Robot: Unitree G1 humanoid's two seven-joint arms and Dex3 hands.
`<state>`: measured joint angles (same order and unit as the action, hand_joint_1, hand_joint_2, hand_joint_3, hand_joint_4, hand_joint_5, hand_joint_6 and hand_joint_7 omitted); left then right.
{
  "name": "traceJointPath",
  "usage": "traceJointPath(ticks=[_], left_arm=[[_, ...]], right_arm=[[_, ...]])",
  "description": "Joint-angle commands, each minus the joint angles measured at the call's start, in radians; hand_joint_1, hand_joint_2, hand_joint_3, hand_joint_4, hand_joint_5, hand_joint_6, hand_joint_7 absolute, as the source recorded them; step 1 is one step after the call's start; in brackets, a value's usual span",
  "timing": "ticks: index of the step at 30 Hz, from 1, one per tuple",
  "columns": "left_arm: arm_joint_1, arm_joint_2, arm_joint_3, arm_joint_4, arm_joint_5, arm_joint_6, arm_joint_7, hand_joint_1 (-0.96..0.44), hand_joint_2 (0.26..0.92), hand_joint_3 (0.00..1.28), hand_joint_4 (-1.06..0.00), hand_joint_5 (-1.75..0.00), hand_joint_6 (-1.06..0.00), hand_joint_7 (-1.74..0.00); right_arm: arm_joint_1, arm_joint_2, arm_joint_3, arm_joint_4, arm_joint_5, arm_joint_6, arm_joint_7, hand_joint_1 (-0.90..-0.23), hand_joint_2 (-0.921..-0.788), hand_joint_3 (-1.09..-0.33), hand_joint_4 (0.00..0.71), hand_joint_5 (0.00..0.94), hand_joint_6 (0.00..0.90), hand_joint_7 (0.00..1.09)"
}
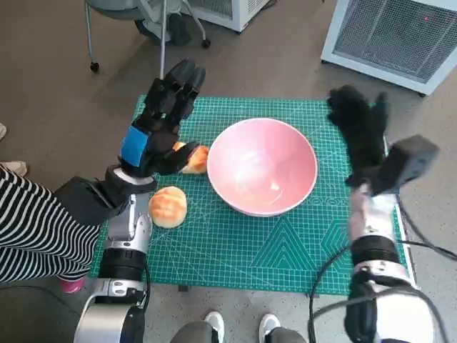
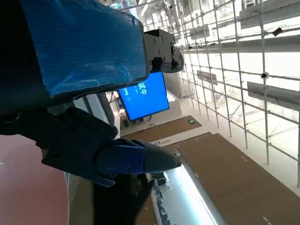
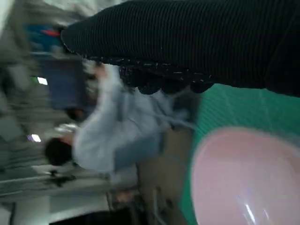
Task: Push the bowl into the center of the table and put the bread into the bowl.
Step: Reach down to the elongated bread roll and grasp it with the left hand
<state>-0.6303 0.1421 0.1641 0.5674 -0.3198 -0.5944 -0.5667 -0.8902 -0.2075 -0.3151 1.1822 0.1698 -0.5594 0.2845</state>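
Item: pink bowl. Upright, empty, on green cutting mat covering the worktop; sits approx mid-mat, so the push step looks done or nearly so (judgement).

Item: bread, 2 pcs, both on the mat on the robot's-left side of the bowl. Bread roll A – round, golden, near the bowl but apart from it, on the robot's side of the left hand. Bread roll B – just beside the bowl rim, partly hidden under the left hand; contact w/ rim cannot tell.

Item: left hand. Fingers spread, holding nothing; raised over roll B w/ thumb low beside it. Prob. placed there to come down on the bread for the pick – judgement only. Left wrist view shows room background and part of the bowl, no bread in it, so contact w/ roll B cannot be confirmed.

Item: right hand. Gloved, fingers extended, empty; stands off the bowl's robot-right side, near the rim, not touching as far as seen. Prob. there as the side that nudged/steadies the bowl. Right wrist view: blurred; bowl rim, mat, a person in pale top beyond.

Misc: striped sleeve at the mat's left edge; shoes at the near edge.
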Motion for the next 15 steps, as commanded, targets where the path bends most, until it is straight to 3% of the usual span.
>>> traceJointPath(ticks=[1,7,15], left_arm=[[0.004,-0.015,-0.014,-0.019,0.012,0.001,0.011,-0.70,0.921,0.31,-0.08,0.00,0.00,-0.37],[-0.010,-0.023,-0.029,-0.035,0.020,0.019,0.030,-0.71,0.921,0.31,-0.09,-0.01,0.00,-0.38],[-0.020,-0.036,-0.058,-0.099,0.035,0.056,0.059,-0.73,0.921,0.33,-0.10,-0.01,0.00,-0.42]], right_arm=[[0.056,0.008,0.009,-0.067,0.003,-0.079,0.012,-0.669,-0.921,-0.777,0.111,0.013,0.104,0.17],[0.111,0.044,0.016,-0.221,0.063,-0.145,0.086,-0.670,-0.921,-0.752,0.119,0.012,0.126,0.19],[0.217,0.076,0.073,-0.500,0.115,-0.118,0.155,-0.721,-0.921,-0.688,0.135,0.014,0.157,0.21]])
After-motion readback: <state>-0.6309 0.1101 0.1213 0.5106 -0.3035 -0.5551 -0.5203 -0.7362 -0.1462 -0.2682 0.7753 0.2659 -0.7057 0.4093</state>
